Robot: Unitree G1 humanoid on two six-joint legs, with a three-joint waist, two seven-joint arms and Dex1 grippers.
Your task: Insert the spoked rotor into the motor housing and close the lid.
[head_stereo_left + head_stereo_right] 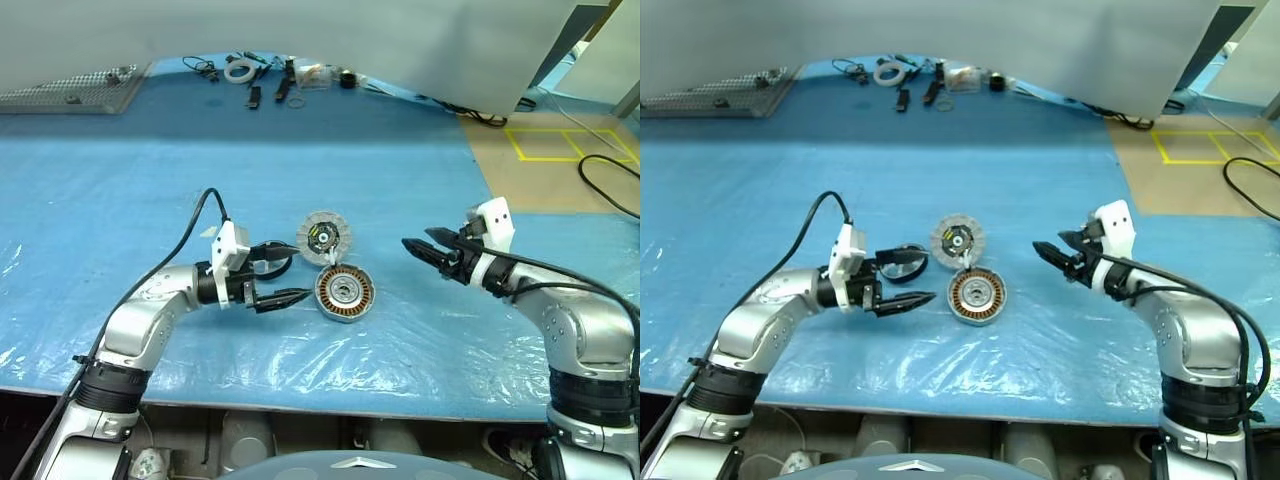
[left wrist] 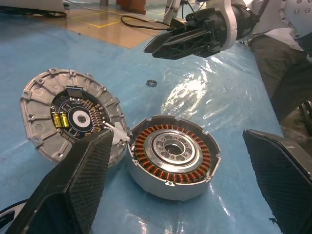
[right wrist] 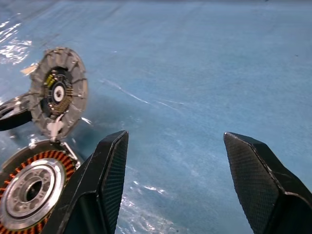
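We find the motor housing point(image 1: 345, 292) still without its spoked rotor point(image 1: 903, 262), which lies behind the unclenched, empty left gripper point(image 1: 297, 270), lid point(image 1: 324, 237) off, right gripper point(image 1: 420, 248) likewise spread and empty.

Left end effector point(image 1: 283, 272), right end effector point(image 1: 428, 252): agape, empty.

Copper-wound housing point(image 1: 345, 292), lid point(image 1: 323, 237) beside, rotor point(image 1: 902, 262)

Robotics lab: blue plastic-covered bench point(image 1: 120, 180), yellow floor tape point(image 1: 570, 145), cables and tools point(image 1: 270, 75) scattered at back.
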